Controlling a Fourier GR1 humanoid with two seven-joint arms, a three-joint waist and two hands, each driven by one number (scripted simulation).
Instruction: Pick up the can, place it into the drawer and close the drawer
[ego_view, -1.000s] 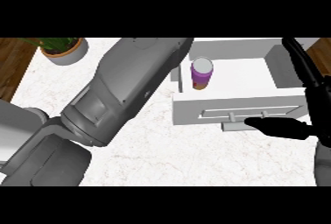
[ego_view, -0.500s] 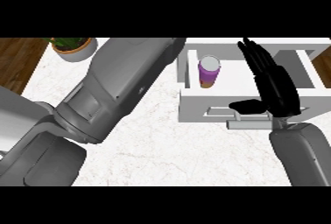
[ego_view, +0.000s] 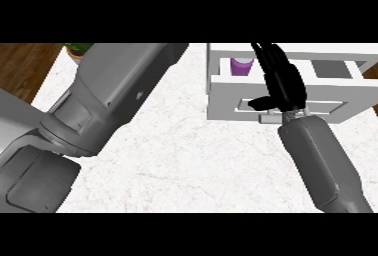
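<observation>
Your can (ego_view: 241, 66), purple with a pale top, stands upright at about one o'clock in the view, inside the white drawer (ego_view: 221, 95), close against its left wall; only its upper part shows above the drawer's front panel. You can see the drawer pulled open, its front face toward you with a handle (ego_view: 272, 118) at the lower middle, and a shaded grey inner wall at its two o'clock side. Your right hand (ego_view: 284, 87) reaches over the drawer just to the right of the can, fingers (ego_view: 267, 57) straight and stretched toward twelve o'clock, holding nothing, with the thumb (ego_view: 260, 103) jutting toward nine o'clock across the front panel above the handle. Its grey forearm runs down toward five o'clock. The white marbled bench (ego_view: 192, 165) carries the drawer. Your left forearm (ego_view: 111, 100) lies as a large grey mass from eleven o'clock to seven o'clock; its hand does not show. A potted plant (ego_view: 76, 50) peeks at eleven o'clock beside dark wooden flooring (ego_view: 26, 67).
</observation>
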